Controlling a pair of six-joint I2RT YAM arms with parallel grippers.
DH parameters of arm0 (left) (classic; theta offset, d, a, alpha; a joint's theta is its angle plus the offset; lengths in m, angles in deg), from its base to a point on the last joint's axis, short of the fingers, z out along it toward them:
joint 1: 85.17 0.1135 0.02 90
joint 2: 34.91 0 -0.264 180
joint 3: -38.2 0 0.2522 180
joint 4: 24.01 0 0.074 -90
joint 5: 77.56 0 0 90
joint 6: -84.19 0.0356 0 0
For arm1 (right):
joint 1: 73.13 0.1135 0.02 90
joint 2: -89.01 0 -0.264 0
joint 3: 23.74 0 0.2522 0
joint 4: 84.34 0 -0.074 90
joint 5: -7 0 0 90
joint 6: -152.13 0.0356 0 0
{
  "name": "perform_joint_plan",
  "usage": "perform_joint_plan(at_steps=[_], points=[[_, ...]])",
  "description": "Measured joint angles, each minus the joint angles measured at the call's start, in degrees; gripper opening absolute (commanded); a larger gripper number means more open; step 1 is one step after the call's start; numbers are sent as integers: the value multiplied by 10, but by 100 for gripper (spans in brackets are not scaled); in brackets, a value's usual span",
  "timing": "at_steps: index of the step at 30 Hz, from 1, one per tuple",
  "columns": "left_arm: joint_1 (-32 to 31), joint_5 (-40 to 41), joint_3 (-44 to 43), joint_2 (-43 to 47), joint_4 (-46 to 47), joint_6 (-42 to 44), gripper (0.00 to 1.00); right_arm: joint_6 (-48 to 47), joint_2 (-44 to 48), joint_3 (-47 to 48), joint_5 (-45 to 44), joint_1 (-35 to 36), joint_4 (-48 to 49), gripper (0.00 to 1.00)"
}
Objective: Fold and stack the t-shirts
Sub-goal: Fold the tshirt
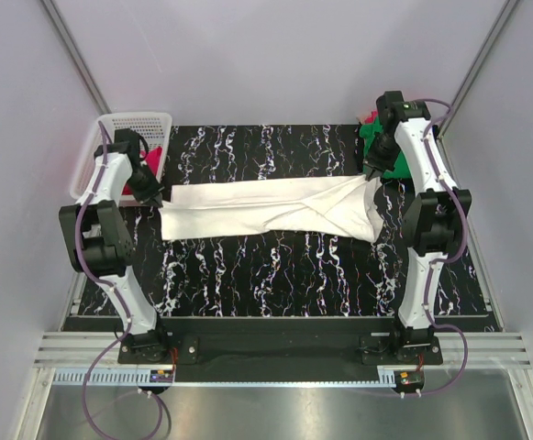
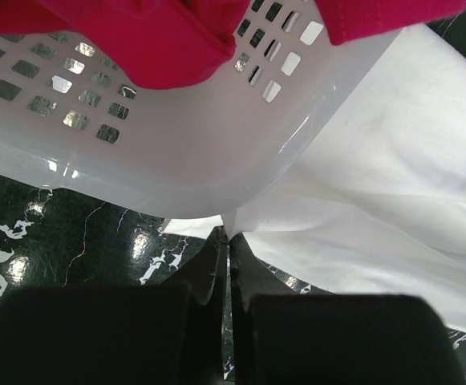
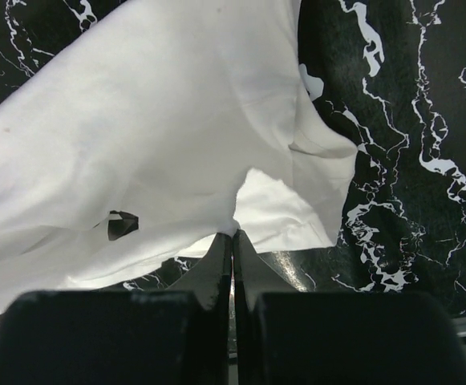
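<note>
White t-shirt [image 1: 257, 213] lies on the table [image 1: 275, 284], stretched from 9 to 3 o'clock between both tools. Left gripper [image 1: 159, 202] is clenched on its 9 o'clock edge, just beside the basket [image 1: 138, 121] holding the pinkish-red t-shirt [image 1: 155, 152]. Right gripper [image 1: 374, 180] is clenched on its 3 o'clock edge. Green t-shirt [image 1: 372, 139] sits at 1 o'clock, behind the right arm.

The left arm [image 1: 101, 183] and right arm [image 1: 422, 151] are clad white, black-jointed; seemingly purple cables are looped above the table [image 1: 266, 266].
</note>
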Motion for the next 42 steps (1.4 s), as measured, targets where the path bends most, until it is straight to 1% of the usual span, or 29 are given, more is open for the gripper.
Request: perform_joint_plan(at_steps=[5, 10, 16, 21, 24, 28, 36, 42], points=[[-2, 5, 5, 17, 2, 2, 0, 0, 5, 1, -8, -3, 1, 0], [-2, 8, 34, 95, 0, 2, 0, 0, 52, -43, -8, -3, 0, 0], [-2, 8, 75, 194, 1, 2, 0, 7, 165, -123, -6, -3, 1, 0], [-3, 5, 117, 242, 0, 8, 0, 13, 257, -189, -5, -3, 0, 0], [-3, 4, 140, 257, -1, 10, 0, 18, 298, -221, -4, -3, -4, 0], [-3, 4, 151, 269, -3, 13, 0, 24, 325, -246, 1, -3, -9, 0], [-3, 4, 152, 279, -3, 14, 0, 32, 347, -265, 15, -3, -11, 0], [-3, 9, 150, 272, -3, 14, 0, 29, 335, -257, 13, -3, -13, 0]])
